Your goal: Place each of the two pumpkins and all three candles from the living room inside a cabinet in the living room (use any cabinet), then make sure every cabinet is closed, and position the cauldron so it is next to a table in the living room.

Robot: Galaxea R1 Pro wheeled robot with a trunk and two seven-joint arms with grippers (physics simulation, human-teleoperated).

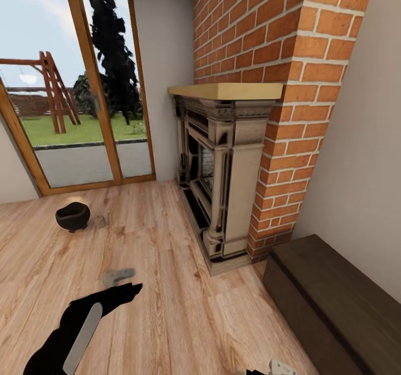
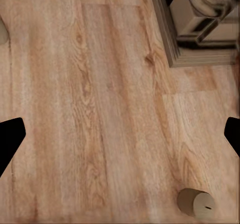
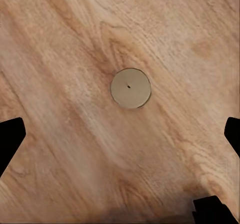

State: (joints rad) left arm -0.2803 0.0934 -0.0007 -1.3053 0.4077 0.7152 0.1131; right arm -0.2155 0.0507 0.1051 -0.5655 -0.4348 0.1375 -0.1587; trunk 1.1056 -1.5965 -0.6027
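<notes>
A: Status of task items?

B: The small round black cauldron (image 1: 72, 216) stands on the wood plank floor (image 1: 167, 286) near the glass door, one beige stub candle (image 1: 100, 221) just beside it. Another pale-topped candle (image 3: 130, 88) stands upright on the floor beneath the right gripper (image 3: 120, 134).

A: Fingers?

B: Both sets spread wide, holding nothing.

A: Progress?

B: Judged early: the long dark-brown wood cabinet (image 1: 334, 297) appears shut, and no candle is stowed.
</notes>
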